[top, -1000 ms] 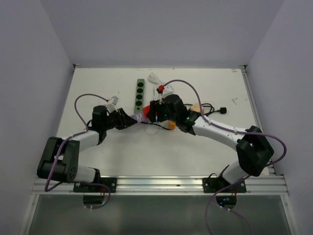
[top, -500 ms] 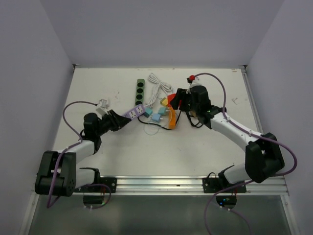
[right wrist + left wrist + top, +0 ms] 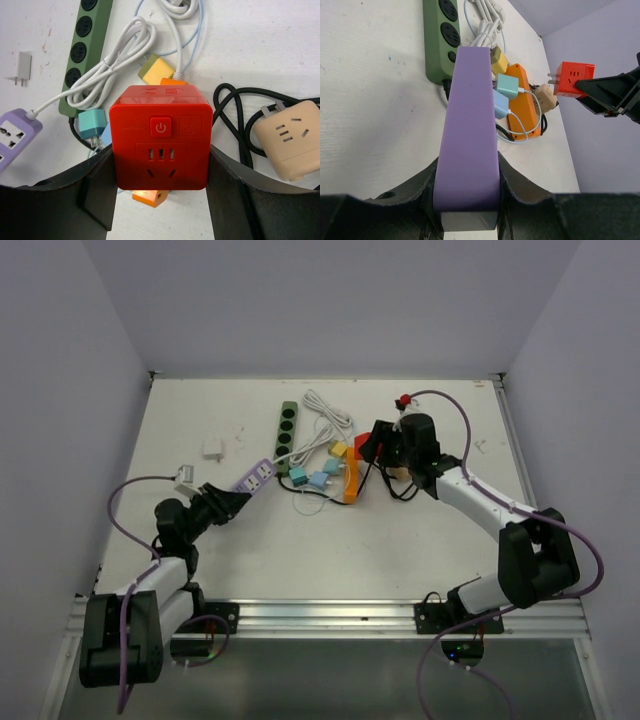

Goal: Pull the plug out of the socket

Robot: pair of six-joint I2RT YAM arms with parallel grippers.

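Two tools are at work, and each one holds one thing. The left tool (image 3: 232,500) is closed on the near end of one purple power strip (image 3: 470,130), with one finger on each long side. The right tool (image 3: 160,155) is closed on one red plug cube (image 3: 160,125), gripping its two sides. The cube is up in the air, and its metal prongs are bare and stick out of its back.

Three power strips are in view: the purple one, one green one and one orange one. The green power strip (image 3: 82,47) lies flat on the surface (image 3: 420,540), ahead and to the left of the right tool. It has four round sockets in a row, and all four are empty. From the left tool it lies just past the far tip of the purple strip. I cannot tell if those two touch.

The orange strip (image 3: 522,102) lies ahead and to the right of the left tool, right under the red cube. Two blue-green plugs (image 3: 507,86) and one yellow plug (image 3: 156,70) sit beside it. One white cord bundle (image 3: 122,55) lies beside the green strip. One beige cube (image 3: 289,139) and one looped black cord (image 3: 239,107) lie to the right of the right tool. One small white adapter (image 3: 22,66) sits far to its left.
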